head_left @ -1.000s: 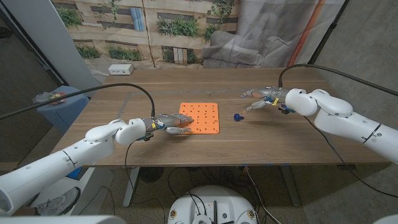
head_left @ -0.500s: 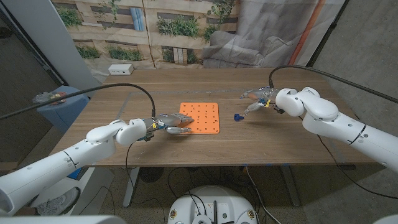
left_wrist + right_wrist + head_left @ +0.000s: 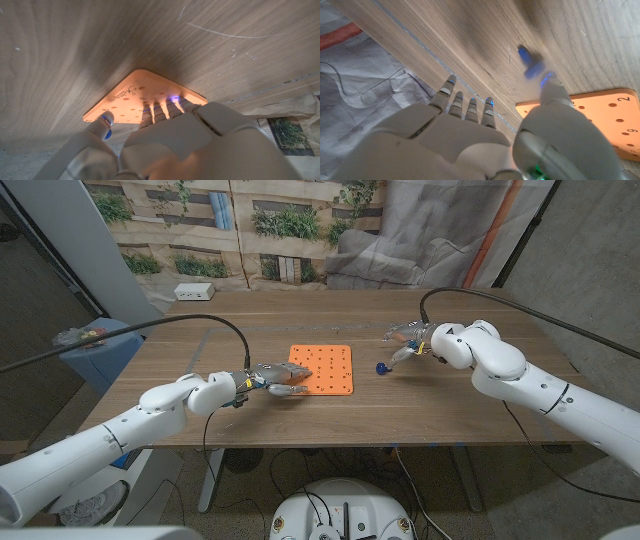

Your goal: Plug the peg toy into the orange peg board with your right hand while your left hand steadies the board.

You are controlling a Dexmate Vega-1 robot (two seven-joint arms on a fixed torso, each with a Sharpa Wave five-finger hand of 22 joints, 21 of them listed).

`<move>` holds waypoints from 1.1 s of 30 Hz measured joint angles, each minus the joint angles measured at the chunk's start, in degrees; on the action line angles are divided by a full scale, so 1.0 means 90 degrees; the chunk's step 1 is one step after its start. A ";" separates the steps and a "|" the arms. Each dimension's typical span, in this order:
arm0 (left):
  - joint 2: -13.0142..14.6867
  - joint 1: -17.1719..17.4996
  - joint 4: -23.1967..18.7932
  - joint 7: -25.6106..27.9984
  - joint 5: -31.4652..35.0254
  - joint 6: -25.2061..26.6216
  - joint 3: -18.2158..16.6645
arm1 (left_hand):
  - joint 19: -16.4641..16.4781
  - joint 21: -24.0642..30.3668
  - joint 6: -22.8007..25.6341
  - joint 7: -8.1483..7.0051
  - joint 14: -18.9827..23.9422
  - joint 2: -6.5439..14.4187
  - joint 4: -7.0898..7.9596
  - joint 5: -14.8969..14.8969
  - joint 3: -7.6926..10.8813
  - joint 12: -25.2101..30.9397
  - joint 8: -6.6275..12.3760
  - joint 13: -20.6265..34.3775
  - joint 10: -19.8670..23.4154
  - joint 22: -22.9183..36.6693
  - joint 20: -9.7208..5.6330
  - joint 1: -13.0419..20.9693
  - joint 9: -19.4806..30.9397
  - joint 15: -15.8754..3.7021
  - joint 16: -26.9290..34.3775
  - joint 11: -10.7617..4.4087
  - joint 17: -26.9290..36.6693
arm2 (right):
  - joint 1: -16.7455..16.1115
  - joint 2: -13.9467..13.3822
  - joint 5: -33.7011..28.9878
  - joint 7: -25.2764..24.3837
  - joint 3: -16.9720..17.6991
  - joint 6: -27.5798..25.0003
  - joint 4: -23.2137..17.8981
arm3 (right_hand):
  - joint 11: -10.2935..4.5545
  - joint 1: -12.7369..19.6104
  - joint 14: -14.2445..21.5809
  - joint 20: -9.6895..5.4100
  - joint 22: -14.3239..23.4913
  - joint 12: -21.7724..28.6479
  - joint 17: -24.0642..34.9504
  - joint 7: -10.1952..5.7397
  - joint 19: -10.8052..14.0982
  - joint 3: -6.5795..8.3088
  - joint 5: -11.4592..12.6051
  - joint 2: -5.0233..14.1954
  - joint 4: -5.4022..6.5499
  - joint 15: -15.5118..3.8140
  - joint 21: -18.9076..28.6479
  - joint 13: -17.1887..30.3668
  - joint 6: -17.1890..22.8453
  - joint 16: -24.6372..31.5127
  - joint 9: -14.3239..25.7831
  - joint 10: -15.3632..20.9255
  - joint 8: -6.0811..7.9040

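Note:
The orange peg board [image 3: 324,368] lies flat at the table's middle; its holes show in the left wrist view [image 3: 134,98] and a corner of it in the right wrist view [image 3: 600,117]. My left hand [image 3: 272,379] lies on the board's near left corner, fingers [image 3: 165,107] pressing on it. A small blue peg toy [image 3: 381,367] lies on the wood just right of the board, blurred in the right wrist view [image 3: 530,62]. My right hand [image 3: 408,344] hovers just right of and beyond the peg, fingers spread, holding nothing.
A white box [image 3: 193,291] sits at the table's far left corner. A blue bin [image 3: 95,350] stands beside the table's left edge. Cables run from both arms. Crumpled sheeting hangs behind the far edge.
My right arm has swung left, bringing the hand closer to the blue peg. The left hand and the board have stayed put.

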 measured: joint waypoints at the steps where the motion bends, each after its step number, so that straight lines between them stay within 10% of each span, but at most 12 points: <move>1: 0.0005 0.0014 -0.0017 0.0000 0.0000 0.0005 0.0000 | 0.0000 0.0000 0.0011 -0.0012 0.0000 0.0000 0.0000 0.0000 0.0000 0.0000 -0.0001 0.0000 0.0000 0.0000 0.0000 0.0000 -0.0002 0.0000 -0.0006 0.0000 0.0000 | 0.0000 0.0027 -0.0065 0.0056 -0.0004 0.0029 0.0003 | 0.0000 0.0037 0.0000 -0.0002 0.0000 0.0000 0.0000 0.0000 -0.0002 0.0017 0.0000 0.0036 0.0017 0.0000 0.0000 0.0000 0.0000 0.0000 0.0006 0.0000 0.0000; 33: -0.0032 0.0051 -0.0077 -0.0043 0.0042 0.0024 0.0071 | 0.0078 -0.0015 0.0043 0.0003 0.0009 0.0024 -0.0024 0.0000 0.0130 -0.0013 0.0001 0.0000 0.0014 -0.0005 0.0012 0.0041 -0.0003 -0.0012 -0.0035 -0.0011 0.0000 | 0.0053 0.0427 -0.0555 0.0228 -0.0180 0.0314 0.0353 | 0.0180 0.0547 0.0094 0.0051 0.0001 0.0098 0.0030 0.0054 -0.0012 0.0167 -0.0053 -0.0088 0.0061 -0.0027 -0.0047 0.0060 0.1015 0.0057 0.0124 0.0142 0.0543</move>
